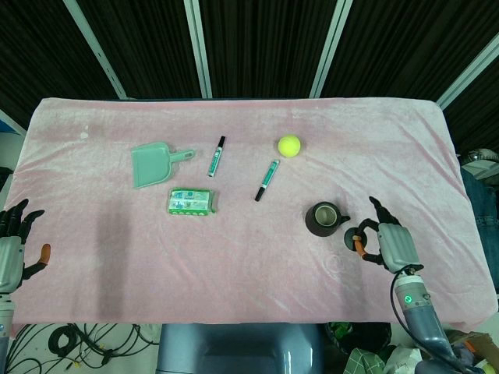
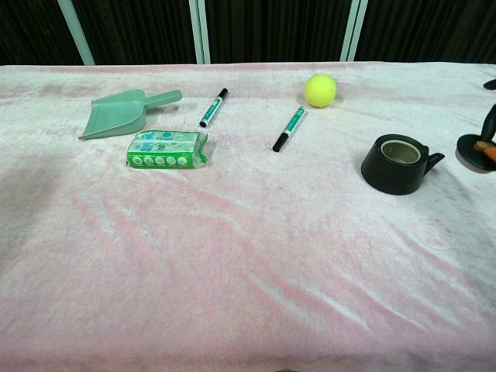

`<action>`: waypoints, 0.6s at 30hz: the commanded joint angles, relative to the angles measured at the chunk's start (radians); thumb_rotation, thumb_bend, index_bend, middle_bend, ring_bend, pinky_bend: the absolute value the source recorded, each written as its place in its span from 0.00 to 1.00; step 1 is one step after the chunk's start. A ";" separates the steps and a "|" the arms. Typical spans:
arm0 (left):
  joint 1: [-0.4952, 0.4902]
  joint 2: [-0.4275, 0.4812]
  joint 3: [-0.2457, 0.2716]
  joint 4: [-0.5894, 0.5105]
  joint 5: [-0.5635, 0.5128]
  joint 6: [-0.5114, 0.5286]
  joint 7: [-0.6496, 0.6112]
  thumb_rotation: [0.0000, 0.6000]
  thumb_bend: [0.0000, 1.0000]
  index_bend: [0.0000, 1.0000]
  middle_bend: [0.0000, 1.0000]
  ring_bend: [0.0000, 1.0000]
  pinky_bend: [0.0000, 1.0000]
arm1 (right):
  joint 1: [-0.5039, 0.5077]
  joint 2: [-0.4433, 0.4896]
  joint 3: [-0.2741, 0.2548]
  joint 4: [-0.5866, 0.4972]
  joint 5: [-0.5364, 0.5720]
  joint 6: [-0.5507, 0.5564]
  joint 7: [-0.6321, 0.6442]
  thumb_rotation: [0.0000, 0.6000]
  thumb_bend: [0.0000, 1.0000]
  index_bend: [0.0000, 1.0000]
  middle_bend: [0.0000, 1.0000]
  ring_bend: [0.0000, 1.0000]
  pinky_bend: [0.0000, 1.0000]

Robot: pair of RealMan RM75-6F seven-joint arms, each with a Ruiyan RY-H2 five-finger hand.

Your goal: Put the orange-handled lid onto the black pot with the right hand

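the orange-handled lid (image 1: 357,238) is held in the right hand (image 1: 387,243), its fingers closed around the knob, lifted off the pink cloth (image 1: 234,257) just to the right of the black pot (image 1: 323,219), which sits open with its spout toward the hand. further out lie a green marker (image 1: 267,180), a yellow ball (image 1: 289,145), a second marker (image 1: 217,156), a green dustpan (image 1: 153,164) and a green packet (image 1: 191,202), while the left hand (image 1: 11,249) rests at the table's near left edge with its fingers spread, holding nothing
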 commanded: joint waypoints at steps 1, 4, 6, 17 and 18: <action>0.000 0.000 -0.001 0.000 -0.001 0.000 -0.001 1.00 0.44 0.18 0.00 0.00 0.00 | 0.044 0.046 0.038 -0.027 0.057 -0.053 -0.030 1.00 0.36 0.64 0.00 0.09 0.17; 0.000 -0.001 -0.002 0.000 -0.002 0.000 -0.001 1.00 0.44 0.18 0.00 0.00 0.00 | 0.101 0.068 0.065 -0.027 0.127 -0.106 -0.090 1.00 0.36 0.64 0.00 0.09 0.17; -0.001 -0.001 -0.002 0.000 -0.002 0.000 -0.001 1.00 0.44 0.18 0.00 0.00 0.00 | 0.133 0.071 0.078 -0.021 0.178 -0.135 -0.120 1.00 0.36 0.64 0.00 0.09 0.17; -0.003 0.000 -0.005 0.004 -0.004 -0.002 -0.005 1.00 0.44 0.18 0.00 0.00 0.00 | 0.293 0.013 0.092 0.072 0.417 -0.218 -0.262 1.00 0.36 0.64 0.00 0.09 0.17; -0.003 -0.001 -0.005 0.004 -0.004 -0.003 -0.004 1.00 0.44 0.18 0.00 0.00 0.00 | 0.303 0.003 0.092 0.081 0.434 -0.221 -0.263 1.00 0.36 0.64 0.00 0.09 0.17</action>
